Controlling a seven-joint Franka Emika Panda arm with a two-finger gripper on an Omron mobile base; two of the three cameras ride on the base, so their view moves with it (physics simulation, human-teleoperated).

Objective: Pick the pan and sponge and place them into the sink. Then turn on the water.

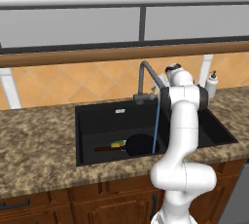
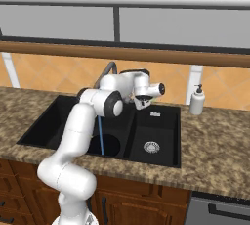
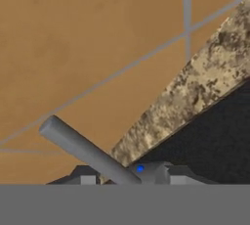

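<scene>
Left base view: speckled granite counter (image 1: 39,140), orange tile wall (image 1: 63,84), black sink (image 1: 90,121). Pan (image 1: 142,144) and sponge (image 1: 117,144) lie in the large basin; water (image 1: 156,125) streams from the faucet (image 1: 144,74). Right base view adds soap dispenser (image 2: 197,100). Hand view: faucet lever (image 3: 88,151) close ahead; gripper (image 2: 141,102) grip, cannot tell.

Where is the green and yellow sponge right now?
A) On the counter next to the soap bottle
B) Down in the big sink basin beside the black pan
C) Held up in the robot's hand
B: the sponge lies on the floor of the sink, next to the pan.
</scene>
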